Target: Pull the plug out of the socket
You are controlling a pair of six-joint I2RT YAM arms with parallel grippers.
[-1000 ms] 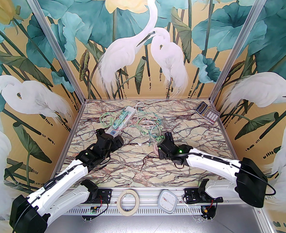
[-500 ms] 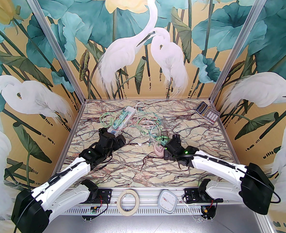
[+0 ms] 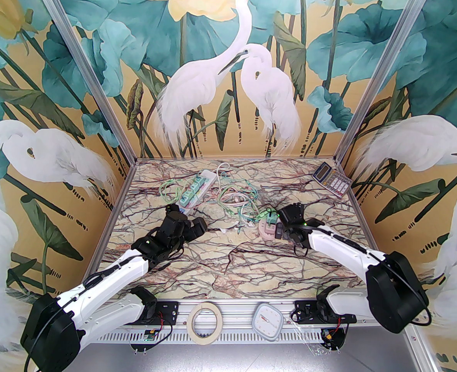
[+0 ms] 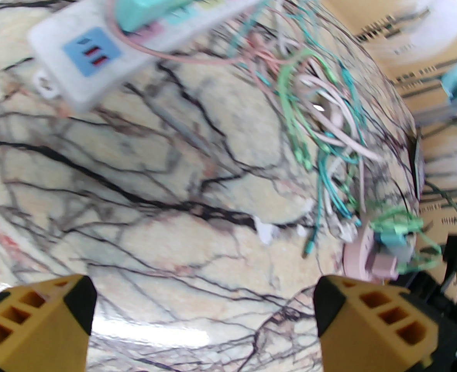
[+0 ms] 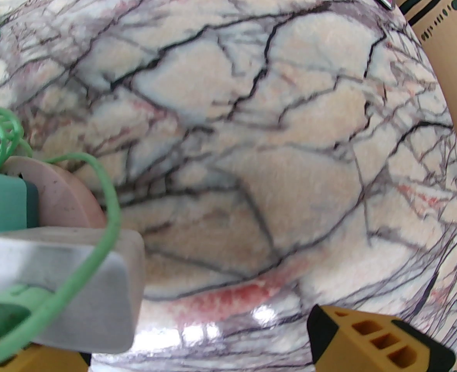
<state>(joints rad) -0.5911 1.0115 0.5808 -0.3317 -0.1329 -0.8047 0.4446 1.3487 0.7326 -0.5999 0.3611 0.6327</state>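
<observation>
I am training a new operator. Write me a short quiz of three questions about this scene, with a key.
1. True or false: the left tool is open and holds nothing.
2. Where on the table does the calculator lie? A: far right corner. B: far left corner. C: near edge, centre.
3. What colour is the round socket beside the right tool?
Key: 1 true; 2 A; 3 pink.

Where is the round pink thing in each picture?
Top external: pink disc mid-table, right of centre.
Left wrist: pink disc at lower right.
Right wrist: pink disc at left edge, beside the teal plug.
Shared landmark: the green cable draped over it.
</observation>
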